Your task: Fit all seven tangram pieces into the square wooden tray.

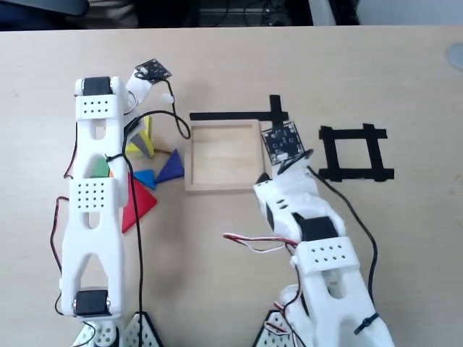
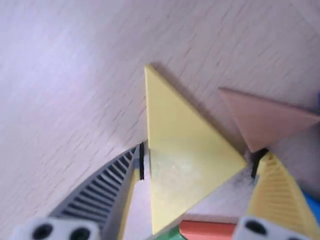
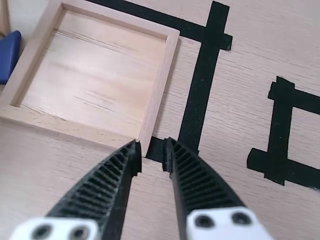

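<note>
tray [image 1: 224, 186] bare, 0 of 7 seated | left gripper [image 2: 198, 164] spread wide, bracketing flat-lying yellow triangle [image 2: 180, 150] | right gripper [image 3: 151, 150] narrowly parted, empty, at tray corner

Robotics lab bench: black tape marks [image 1: 353, 134] on wooden table [image 1: 217, 65], cabled arms [image 1: 94, 202] alongside.

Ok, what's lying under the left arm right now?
A yellow triangle between the fingers, plus a green piece and red triangle poking out. The left arm covers parts of them.
</note>
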Controlling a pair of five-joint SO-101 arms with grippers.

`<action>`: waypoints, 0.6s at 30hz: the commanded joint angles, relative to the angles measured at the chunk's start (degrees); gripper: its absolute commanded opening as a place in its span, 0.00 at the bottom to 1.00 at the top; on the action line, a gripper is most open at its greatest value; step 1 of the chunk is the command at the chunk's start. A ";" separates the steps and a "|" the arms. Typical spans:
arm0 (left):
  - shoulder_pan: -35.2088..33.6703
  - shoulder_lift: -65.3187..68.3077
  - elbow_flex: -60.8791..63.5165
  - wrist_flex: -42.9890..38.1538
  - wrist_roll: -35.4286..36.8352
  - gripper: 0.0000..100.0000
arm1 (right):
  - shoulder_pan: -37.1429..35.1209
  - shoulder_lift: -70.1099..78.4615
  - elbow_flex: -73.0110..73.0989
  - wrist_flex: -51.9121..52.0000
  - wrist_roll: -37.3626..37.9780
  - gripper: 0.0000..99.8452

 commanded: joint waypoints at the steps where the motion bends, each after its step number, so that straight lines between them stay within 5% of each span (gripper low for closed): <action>1: -0.57 0.97 0.13 0.62 -1.41 0.35 | -0.44 -0.31 -0.48 -0.79 0.62 0.09; 18: -2.77 0.97 0.13 2.20 -4.57 0.23 | -0.44 -0.31 -0.40 -0.97 0.62 0.09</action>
